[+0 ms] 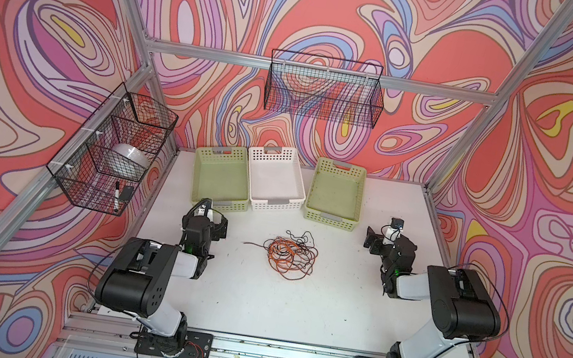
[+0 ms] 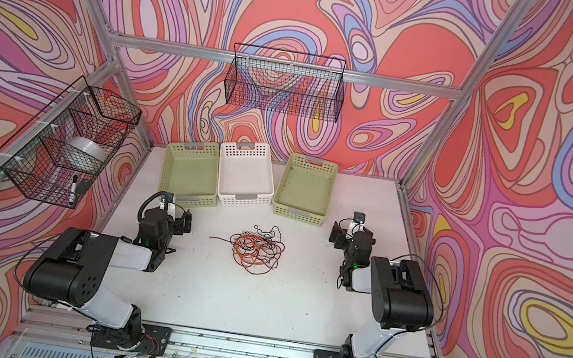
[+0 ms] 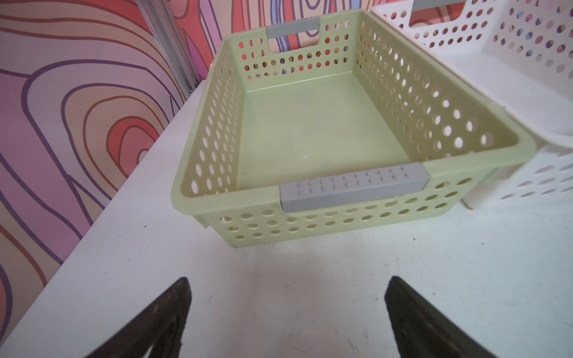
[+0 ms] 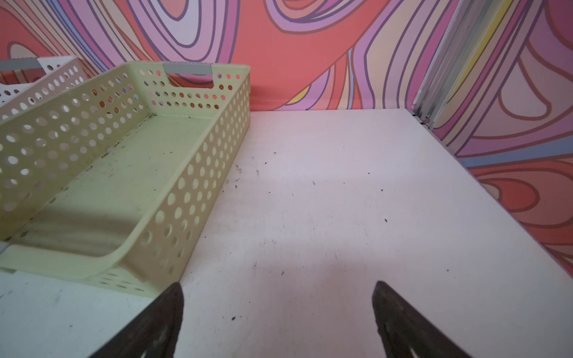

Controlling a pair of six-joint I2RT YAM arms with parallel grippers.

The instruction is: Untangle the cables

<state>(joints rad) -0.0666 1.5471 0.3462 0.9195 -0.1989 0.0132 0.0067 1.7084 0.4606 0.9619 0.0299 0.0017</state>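
three thin cables (image 1: 289, 253) lie heaped in one tangle at the middle of the white table (image 1: 258, 300), between the left gripper (image 3: 288, 279) and the right gripper (image 4: 279, 283), on the near side of the white basket (image 1: 274, 207) and touched by neither. in both top views the orange cord (image 2: 245, 255) fills the heart of the heap, the black cord (image 1: 301, 235) loops out on its far side and the reddish-brown cord (image 1: 290, 277) rounds its near edge, with one dark end trailing off to the left (which cord passes over which inside the knot is too fine to trace). the left gripper hangs above bare table just short of the left green basket (image 3: 192, 192), jaws spread wide with nothing between them; only its two dark fingertips (image 3: 176, 297) show in the wrist view, the rest cut off by the frame edge. the right gripper is likewise spread and holds nothing, above bare table beside the right green basket (image 4: 192, 192), whose near corner hides behind one fingertip. neither wrist view takes in the tangle. from above, both grippers read only as small dark shapes, their jaws hard to make out.
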